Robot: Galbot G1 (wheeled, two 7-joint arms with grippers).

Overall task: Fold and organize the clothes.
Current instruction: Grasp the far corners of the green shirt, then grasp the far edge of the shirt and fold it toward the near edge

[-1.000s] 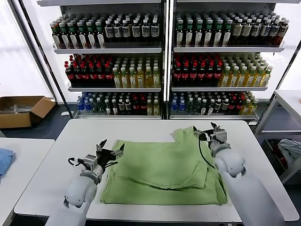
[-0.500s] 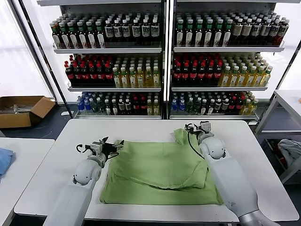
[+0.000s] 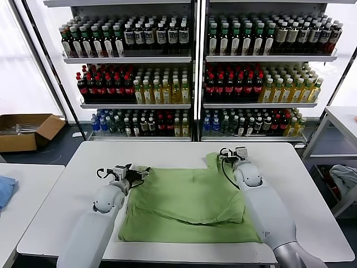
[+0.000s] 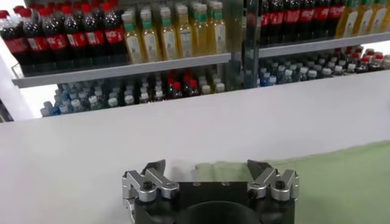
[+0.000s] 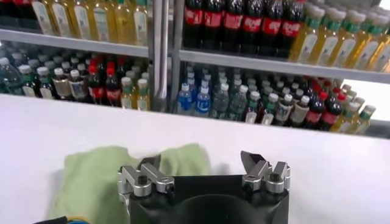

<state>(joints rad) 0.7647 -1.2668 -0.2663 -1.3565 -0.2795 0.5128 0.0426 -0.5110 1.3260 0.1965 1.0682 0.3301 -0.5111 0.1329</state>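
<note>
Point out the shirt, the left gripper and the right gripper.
shirt (image 3: 187, 204), head view, middle of the folded cloth.
left gripper (image 4: 210, 172), left wrist view, between its open fingertips.
right gripper (image 5: 203, 164), right wrist view, between its open fingertips.

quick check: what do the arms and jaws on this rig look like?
Both arms are smooth light-grey shells with rounded joints. Left gripper and right gripper have a black body and silver metal jaws with bolted pivots. A black cable loops by the right wrist; another at the left wrist.

Head camera high, facing forward-down over table; wrist cameras low, near tabletop, facing shelves; all share both.
</note>
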